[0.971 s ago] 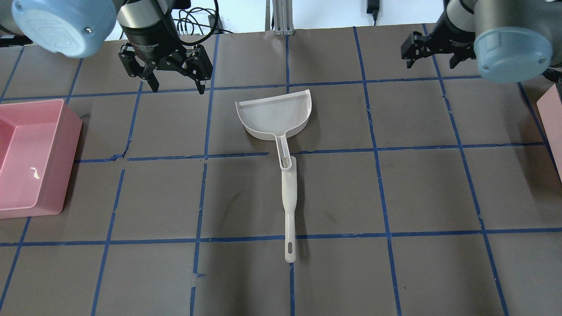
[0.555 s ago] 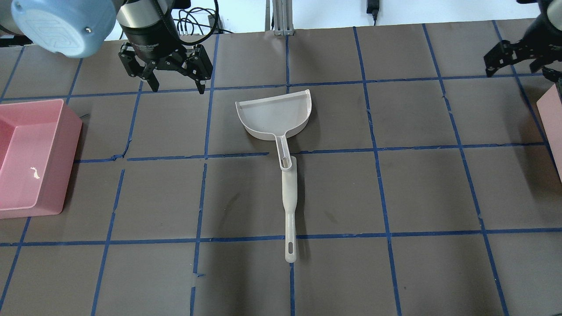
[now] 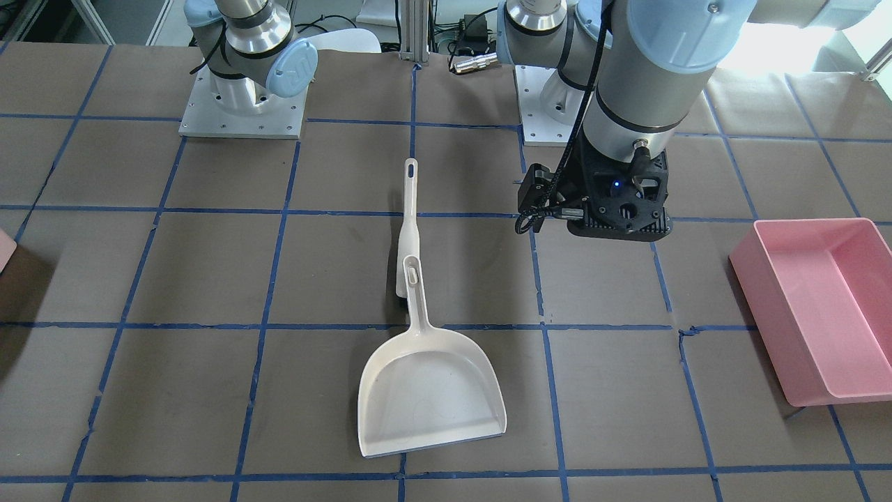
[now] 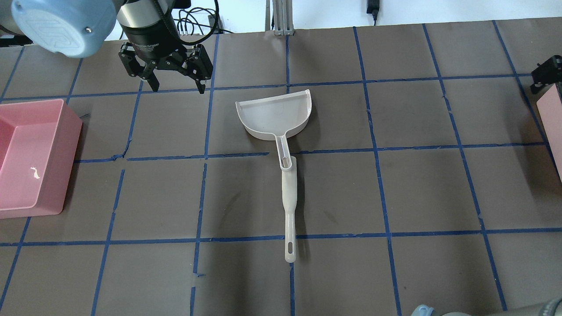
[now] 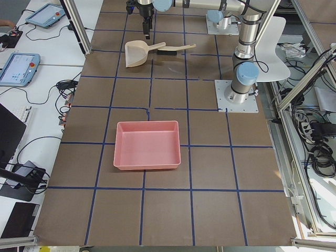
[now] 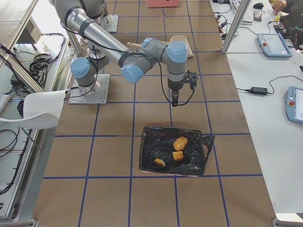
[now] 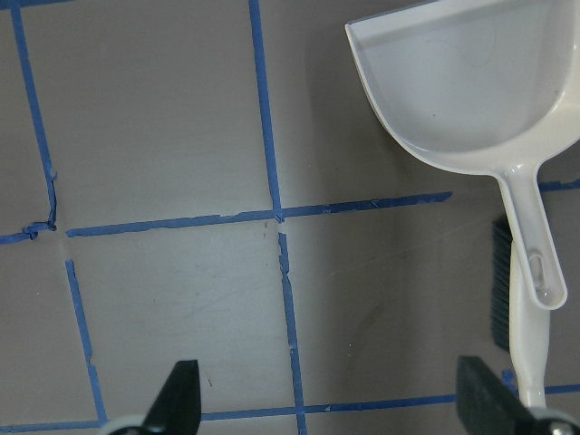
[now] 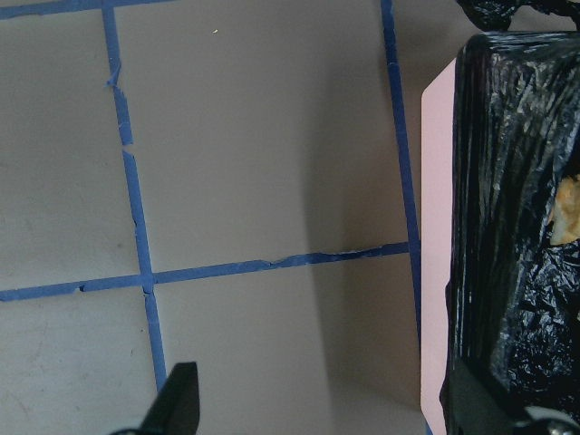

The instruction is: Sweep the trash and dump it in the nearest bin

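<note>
Inside the bin [image 8: 436, 245], at the robot's right end of the tabletop [image 4: 421, 188]: all three pieces of trash [image 6: 180, 143], with both grippers empty.
You can see the pieces lying apart on the black liner [image 6: 151, 146] that fills the pale pink bin. Just beside it the right gripper [image 8: 326, 403] hangs over bare tabletop, its jaws spread wide and holding nothing. At mid-table the white dustpan [image 4: 274, 116] lies flat and empty, its handle overlapping the brush [image 4: 290, 197] that lies in line behind it. The left gripper [image 4: 178, 89] hovers near the pan's open mouth, jaws also wide apart and holding nothing. At the robot's far left end the pink tub [image 4: 68, 145] holds only a small pale fleck.
</note>
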